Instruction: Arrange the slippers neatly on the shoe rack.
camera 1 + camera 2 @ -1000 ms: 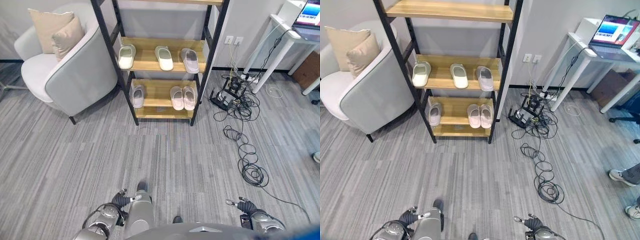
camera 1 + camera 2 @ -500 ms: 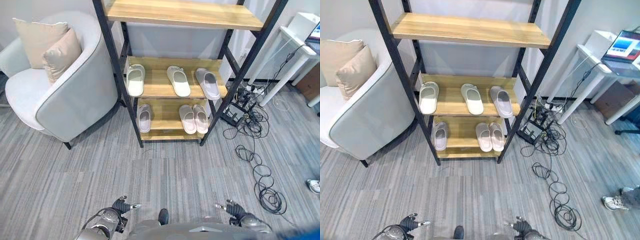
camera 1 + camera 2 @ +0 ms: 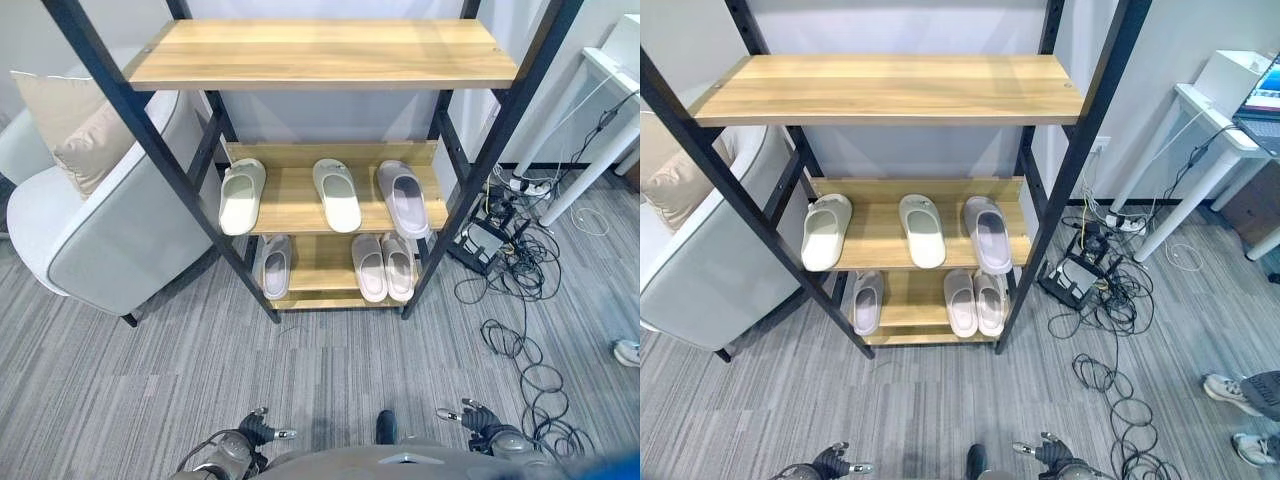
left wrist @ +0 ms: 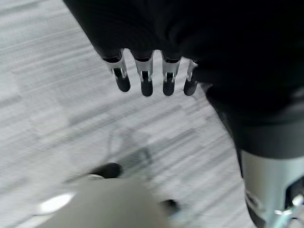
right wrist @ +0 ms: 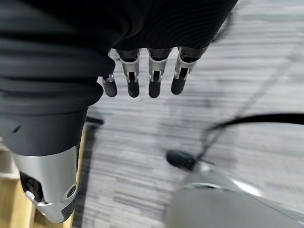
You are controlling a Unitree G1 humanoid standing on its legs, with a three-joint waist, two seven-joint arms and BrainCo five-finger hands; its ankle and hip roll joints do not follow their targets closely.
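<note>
The shoe rack has a black frame and wooden shelves and stands straight ahead. Its middle shelf carries a pale green slipper, a cream slipper and a lilac slipper, spaced apart. On the bottom shelf a lone lilac slipper lies at the left and a pink pair at the right. My left hand and right hand hang low over the carpet, well short of the rack. In the wrist views the left fingers and the right fingers are straight and hold nothing.
A grey armchair with beige cushions stands close to the rack's left side. Tangled black cables and a power strip cover the floor to the right, beside a white desk's legs. A person's shoes show at the far right.
The camera has come closer to the rack, so the top shelf now shows in full. The slippers have not moved and both hands stay low and empty.
</note>
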